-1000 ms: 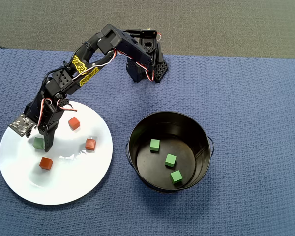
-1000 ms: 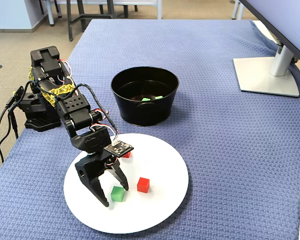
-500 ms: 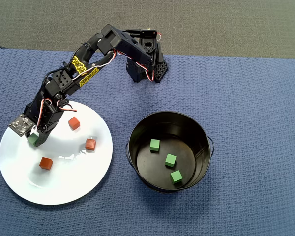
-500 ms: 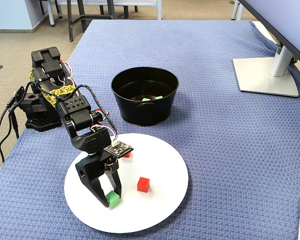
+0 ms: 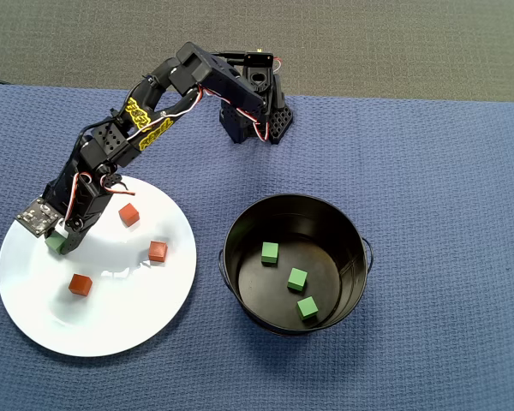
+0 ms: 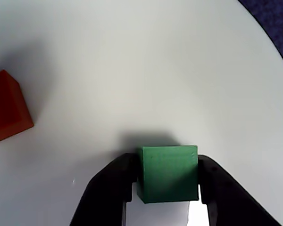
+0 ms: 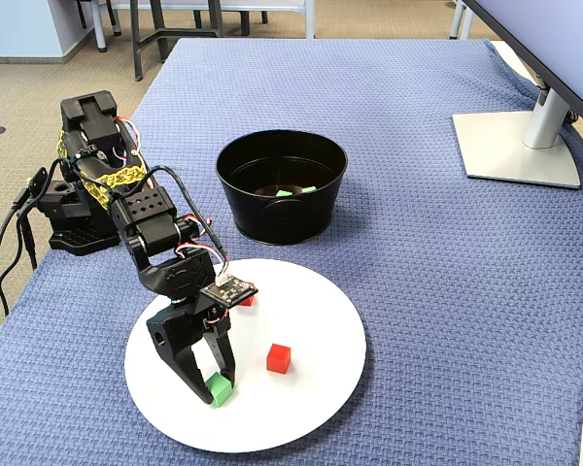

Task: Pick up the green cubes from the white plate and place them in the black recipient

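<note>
Looking down from overhead, I see the blue woven cloth (image 5: 428, 171) covering the table, with the white plate (image 5: 111, 317) at the left and the black recipient (image 5: 240, 224) just right of it, their rims close but apart. My arm (image 5: 146, 120) reaches from its base at the top of that view down over the plate's upper-left part.

Inside the recipient lie three green cubes (image 5: 297, 279), spread apart on the flat bottom. On the plate I count three red-orange cubes (image 5: 158, 251), well apart from one another.

My gripper (image 6: 167, 188) has its two black fingers (image 6: 111, 188) pressed against opposite sides of the fourth green cube (image 6: 169, 173), which the wrist view shows squarely between them over bare white plate. In the fixed view that cube (image 7: 219, 389) sits at the fingertips near the plate's front-left part; whether it touches the plate I cannot tell. One red-orange cube (image 6: 7, 110) shows at the wrist view's left edge.
</note>
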Robot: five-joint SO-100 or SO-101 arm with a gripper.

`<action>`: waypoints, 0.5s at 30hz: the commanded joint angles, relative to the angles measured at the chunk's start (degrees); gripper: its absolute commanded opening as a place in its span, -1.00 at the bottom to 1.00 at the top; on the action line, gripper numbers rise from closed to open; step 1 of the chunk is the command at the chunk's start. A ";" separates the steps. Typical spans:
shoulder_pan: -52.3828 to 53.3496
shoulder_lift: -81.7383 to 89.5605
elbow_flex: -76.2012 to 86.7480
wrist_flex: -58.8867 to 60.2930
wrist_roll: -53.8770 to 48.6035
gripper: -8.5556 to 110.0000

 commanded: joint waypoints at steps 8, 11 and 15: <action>-0.70 0.97 1.85 -2.90 1.23 -0.85; -0.79 1.05 3.08 -4.57 1.49 -0.85; -2.02 4.39 3.34 -2.90 5.19 -0.85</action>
